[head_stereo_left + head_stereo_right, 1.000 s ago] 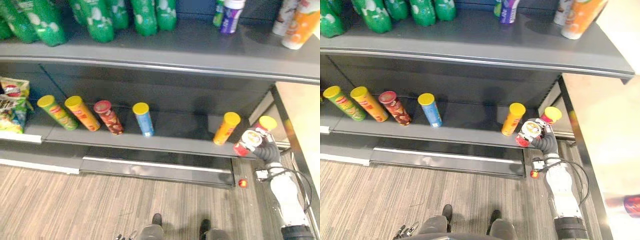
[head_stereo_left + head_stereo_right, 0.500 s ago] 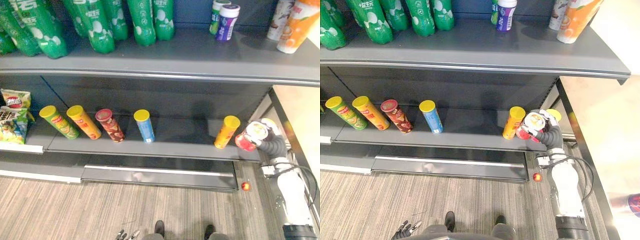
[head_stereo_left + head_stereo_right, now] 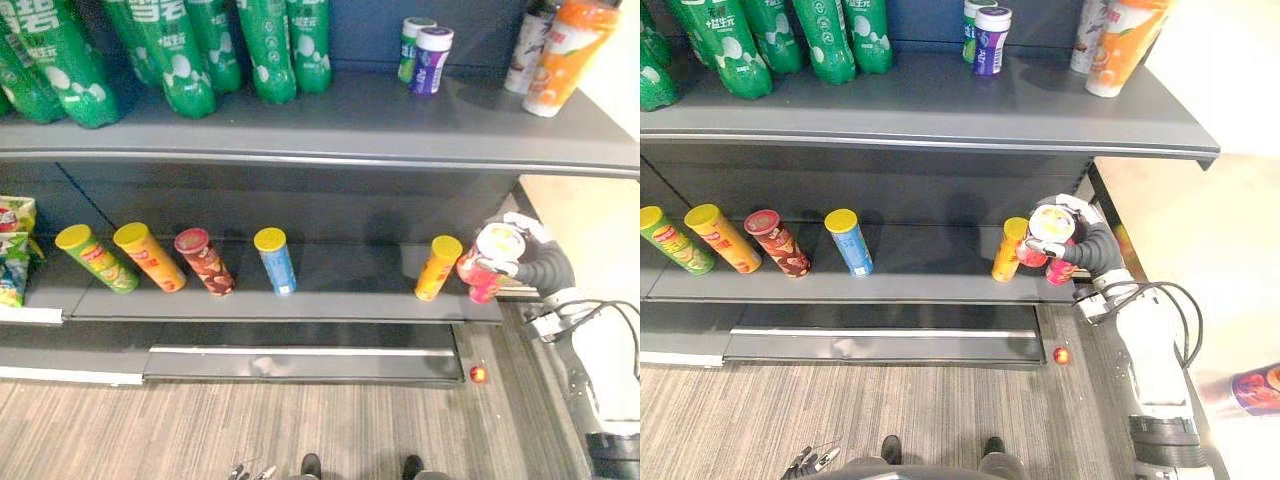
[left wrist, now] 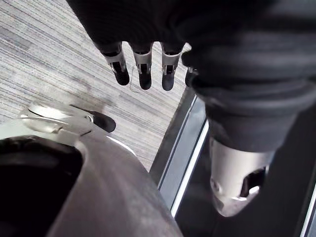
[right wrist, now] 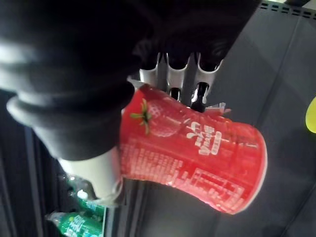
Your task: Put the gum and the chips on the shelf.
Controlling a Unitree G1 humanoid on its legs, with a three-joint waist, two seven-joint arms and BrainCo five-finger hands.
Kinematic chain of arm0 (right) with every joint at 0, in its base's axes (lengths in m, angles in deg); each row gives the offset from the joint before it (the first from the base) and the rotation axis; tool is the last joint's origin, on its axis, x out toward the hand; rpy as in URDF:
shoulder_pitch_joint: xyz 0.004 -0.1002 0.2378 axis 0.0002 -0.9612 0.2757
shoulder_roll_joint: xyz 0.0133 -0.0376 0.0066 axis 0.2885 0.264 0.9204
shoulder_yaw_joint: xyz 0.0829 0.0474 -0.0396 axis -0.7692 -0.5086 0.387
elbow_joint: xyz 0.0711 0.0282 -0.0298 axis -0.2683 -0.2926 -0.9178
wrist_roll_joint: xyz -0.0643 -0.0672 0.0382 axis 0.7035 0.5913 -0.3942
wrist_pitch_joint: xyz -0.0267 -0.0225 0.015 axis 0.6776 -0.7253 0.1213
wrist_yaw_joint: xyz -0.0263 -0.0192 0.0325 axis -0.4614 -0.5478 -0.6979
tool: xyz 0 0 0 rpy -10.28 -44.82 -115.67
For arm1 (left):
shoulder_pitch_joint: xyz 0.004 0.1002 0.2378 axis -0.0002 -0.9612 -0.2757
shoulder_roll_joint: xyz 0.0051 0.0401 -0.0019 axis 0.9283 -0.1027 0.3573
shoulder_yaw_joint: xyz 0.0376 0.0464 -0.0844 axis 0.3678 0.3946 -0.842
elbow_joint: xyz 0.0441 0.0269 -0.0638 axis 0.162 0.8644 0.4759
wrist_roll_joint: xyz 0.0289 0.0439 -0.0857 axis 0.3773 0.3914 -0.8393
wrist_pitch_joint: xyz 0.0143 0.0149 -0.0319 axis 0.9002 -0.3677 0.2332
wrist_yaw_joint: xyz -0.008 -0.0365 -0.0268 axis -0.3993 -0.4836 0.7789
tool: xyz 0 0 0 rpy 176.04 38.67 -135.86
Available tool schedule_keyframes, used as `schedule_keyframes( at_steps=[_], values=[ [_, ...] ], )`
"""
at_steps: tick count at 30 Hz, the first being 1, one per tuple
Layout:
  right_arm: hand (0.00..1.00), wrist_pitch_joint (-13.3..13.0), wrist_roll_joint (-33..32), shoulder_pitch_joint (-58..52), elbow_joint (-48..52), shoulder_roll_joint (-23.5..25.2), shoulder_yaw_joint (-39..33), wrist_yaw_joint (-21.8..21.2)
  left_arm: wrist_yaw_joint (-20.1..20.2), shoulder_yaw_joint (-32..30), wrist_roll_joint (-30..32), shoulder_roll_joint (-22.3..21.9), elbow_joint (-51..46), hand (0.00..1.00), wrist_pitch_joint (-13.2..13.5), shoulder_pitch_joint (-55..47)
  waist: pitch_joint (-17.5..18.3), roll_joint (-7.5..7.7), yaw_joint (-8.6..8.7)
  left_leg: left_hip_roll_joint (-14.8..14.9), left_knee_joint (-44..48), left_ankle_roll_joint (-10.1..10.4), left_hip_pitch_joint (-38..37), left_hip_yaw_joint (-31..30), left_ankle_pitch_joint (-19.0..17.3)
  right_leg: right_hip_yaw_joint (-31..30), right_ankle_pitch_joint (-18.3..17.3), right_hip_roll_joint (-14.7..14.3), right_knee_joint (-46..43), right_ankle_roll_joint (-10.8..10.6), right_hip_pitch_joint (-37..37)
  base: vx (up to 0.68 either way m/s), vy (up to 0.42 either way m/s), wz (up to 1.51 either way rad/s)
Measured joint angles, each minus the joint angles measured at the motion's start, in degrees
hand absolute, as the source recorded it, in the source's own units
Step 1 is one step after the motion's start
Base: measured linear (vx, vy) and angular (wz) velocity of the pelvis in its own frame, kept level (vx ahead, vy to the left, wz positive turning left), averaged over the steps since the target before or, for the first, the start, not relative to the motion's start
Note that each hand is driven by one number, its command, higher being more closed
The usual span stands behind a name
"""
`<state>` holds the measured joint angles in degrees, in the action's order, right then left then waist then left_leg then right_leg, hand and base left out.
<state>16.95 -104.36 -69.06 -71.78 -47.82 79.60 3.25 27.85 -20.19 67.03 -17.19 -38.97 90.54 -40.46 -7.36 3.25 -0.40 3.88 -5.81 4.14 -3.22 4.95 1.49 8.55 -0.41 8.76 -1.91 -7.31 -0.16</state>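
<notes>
The right hand point(image 3: 1087, 248) has lifted its red strawberry-printed tub point(image 5: 192, 158), fingers point(image 5: 206, 76) clamped round it, to 3 o'clock of the orange chips can point(image 3: 1008, 250) over the lower shelf point(image 3: 890, 285), and is still raising it; the left hand point(image 4: 143, 64) hangs straight-fingered.

1. Eye views: from the head we look down on the shelf point(image 3: 350, 115) and floor point(image 3: 200, 420), sharing both.
2. Left wrist view: we face the floor, close along the left hand point(image 4: 143, 63).
3. Right wrist view: we sit very near the right hand point(image 5: 175, 74) and red canister point(image 5: 192, 163).

Dark grey two-tier shelving point(image 3: 330, 118) over striped grey wood-look floor point(image 3: 200, 432).
</notes>
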Motion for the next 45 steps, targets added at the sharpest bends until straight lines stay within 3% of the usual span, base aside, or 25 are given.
schedule_keyframes(
  at_steps=[7, 12, 18, 23, 29, 34, 39, 45],
  values=[
    [1.0, 2.05, -3.76, 1.54, 3.79, -2.54, -0.09, -1.39, 0.15, -0.34, 0.05, 1.31, 0.55, 0.0, 0.0, 0.54, 1.78, 2.37, 0.42, 0.85, -0.04, 0.15, -1.0, 2.34, -0.25, -2.29, 0.55, -0.73, 0.34, 0.5, 0.26, -0.01, -0.006, -0.17],
    [1.0, 2.32, -6.41, 2.98, 7.07, -7.49, -0.25, -1.65, 0.22, -0.32, 0.06, 1.53, 1.77, 0.0, -0.01, 0.63, 2.08, 2.46, 1.54, 1.18, -0.05, 0.2, -1.03, 2.66, -0.26, -2.6, 0.83, -1.13, 0.85, 0.72, 0.23, 0.0, -0.011, -0.05],
    [1.0, 3.75, -9.16, 5.58, 7.5, -9.47, -0.34, -2.6, 0.31, -0.3, 0.45, 1.87, 2.19, 0.0, 0.0, 0.58, 2.76, 2.92, 1.79, 1.57, -0.05, 0.3, -1.11, 2.94, -0.27, -2.78, 0.9, -1.57, 0.97, 0.82, 0.25, 0.0, -0.007, -0.02],
    [1.0, 6.67, -15.09, 8.0, 6.99, -10.02, -0.27, -2.69, 0.06, -0.31, 0.46, 1.93, 2.27, 0.0, 0.01, 0.51, 3.43, 3.41, 1.74, 1.53, -0.05, 0.3, -1.11, 2.65, -0.24, -2.57, 0.9, -1.52, 0.99, 0.83, 0.09, 0.0, 0.0, 0.01],
    [1.0, 8.54, -17.54, 13.14, 2.43, -10.16, -0.06, -1.5, -0.29, -0.36, 0.48, 2.03, 3.46, 0.0, -0.03, 0.45, 4.54, 3.66, 1.68, 1.53, -0.06, 0.32, -1.05, 2.34, -0.15, -2.27, 0.97, -1.5, 1.18, 0.92, -0.08, 0.0, 0.0, 0.01],
    [1.0, 9.9, -19.81, 19.31, -1.79, -13.97, 2.33, -0.52, -0.29, -0.32, 0.49, 2.0, 3.52, 0.0, -0.13, 0.47, 4.67, 3.65, 1.47, 1.58, -0.06, 0.36, -1.02, 2.07, -0.01, -2.0, 1.02, -1.54, 1.26, 0.96, -0.21, 0.0, 0.0, 0.0],
    [1.0, 11.14, -20.45, 24.83, -8.24, -14.47, 4.32, 1.56, -0.32, -0.22, 0.5, 1.97, 3.5, 0.0, -0.7, 0.64, 4.72, 3.6, 1.22, 1.56, -0.06, 0.38, -1.01, 0.88, 0.18, -0.85, 1.3, -1.51, 1.87, 1.01, -1.16, 0.0, -0.002, 0.1],
    [1.0, 13.64, -20.38, 30.84, -16.34, -14.49, 8.16, 3.6, -0.71, -0.06, 0.51, 1.94, 3.18, 0.0, -1.93, 1.22, 4.79, 3.34, -0.63, 1.61, -0.06, 0.46, -0.84, -0.16, 0.44, 0.36, 1.32, -1.55, 1.9, 1.01, -1.46, 0.0, -0.007, 0.1]
  ],
)
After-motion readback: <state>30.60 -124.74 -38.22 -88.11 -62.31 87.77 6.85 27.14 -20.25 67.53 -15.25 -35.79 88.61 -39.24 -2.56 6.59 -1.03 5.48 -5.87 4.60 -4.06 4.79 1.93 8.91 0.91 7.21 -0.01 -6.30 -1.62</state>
